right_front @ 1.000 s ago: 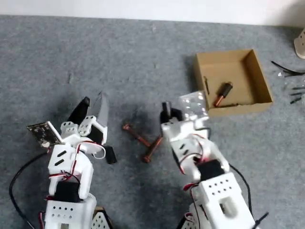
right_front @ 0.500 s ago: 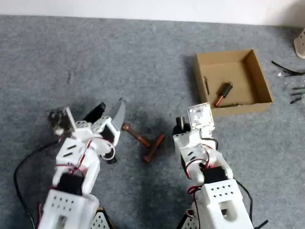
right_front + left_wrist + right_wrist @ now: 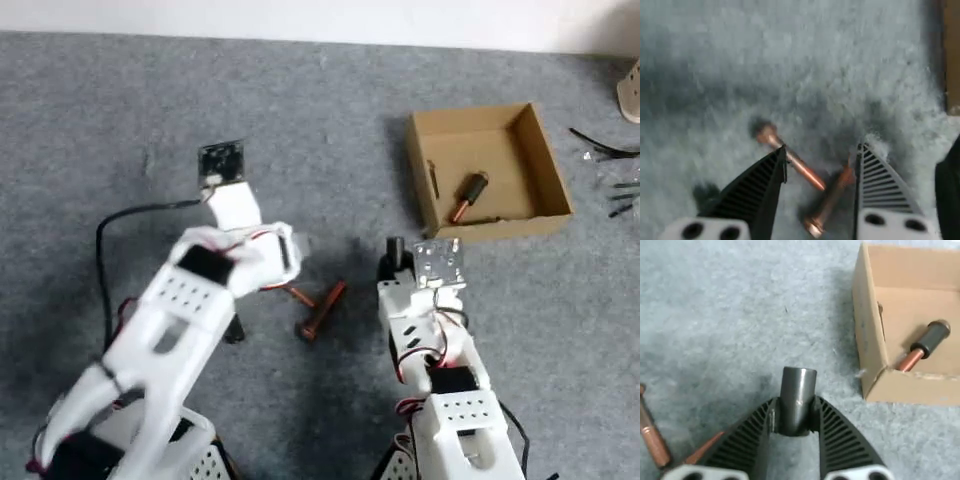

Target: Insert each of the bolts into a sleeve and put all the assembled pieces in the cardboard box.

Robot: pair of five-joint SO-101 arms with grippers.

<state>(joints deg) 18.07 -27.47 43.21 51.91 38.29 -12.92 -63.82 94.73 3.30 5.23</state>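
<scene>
Two copper bolts [image 3: 322, 309] lie crossed on the grey carpet between the arms. My left gripper [image 3: 822, 150] hangs open just above them, one finger on either side of the longer bolt [image 3: 792, 161] and the second bolt [image 3: 827, 202]. My right gripper [image 3: 795, 402] is shut on a dark sleeve [image 3: 797, 396], held upright to the right of the bolts and short of the cardboard box [image 3: 424, 186]. One assembled piece [image 3: 467, 197], copper bolt in black sleeve, lies in the box [image 3: 865, 347].
A small black piece [image 3: 234, 329] lies on the carpet just left of the bolts. Black cables and small parts [image 3: 612, 180] sit at the right edge, beyond the box. Open carpet stretches behind the bolts and to the far left.
My left arm has swung right and stretched out over the bolts, its gripper staying open. My right arm has drawn back and shifted slightly right with the sleeve.
</scene>
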